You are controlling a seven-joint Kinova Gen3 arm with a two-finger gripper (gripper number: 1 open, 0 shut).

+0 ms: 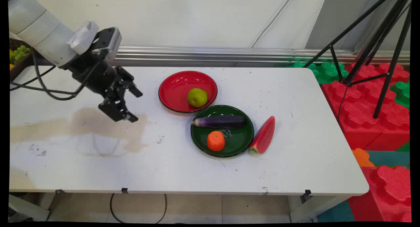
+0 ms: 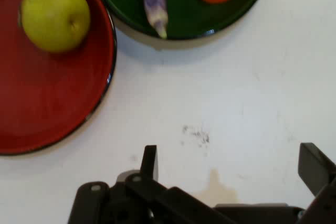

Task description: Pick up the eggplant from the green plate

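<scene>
Black two-finger gripper [image 1: 136, 105] on a white arm, poised above the left half of the white table [image 1: 295, 154], its fingers spread wide with nothing between them. In the hand view the two fingertips [image 2: 149, 162] stand far apart over bare tabletop, and a small dark smudge [image 2: 197, 135] lies on the surface between them. A pale brown stain [image 1: 98, 125] spreads across the table beneath and to the left of the gripper, running toward the left edge.

Nearest to the gripper, toward the table's rear middle, is a red plate [image 1: 174, 89] holding a yellow-green pear [image 1: 197, 97] on its right side. Just in front of and to the right of it, with rims all but touching, is a dark green plate [image 1: 236, 145]. On this plate a purple eggplant [image 1: 220, 121] lies crosswise along the rear half, and an orange fruit [image 1: 216, 140] sits apart from it in the front left part. A slice of watermelon [image 1: 263, 135], red flesh uppermost and green rind at its lower end, leans against the green plate's right rim on the table.

Beyond the table's right edge lie large red and green foam blocks [image 1: 361, 105], with a black tripod [image 1: 377, 50] standing over them. At the far left edge a basket of green grapes [image 1: 19, 53] is partly visible behind the arm.
</scene>
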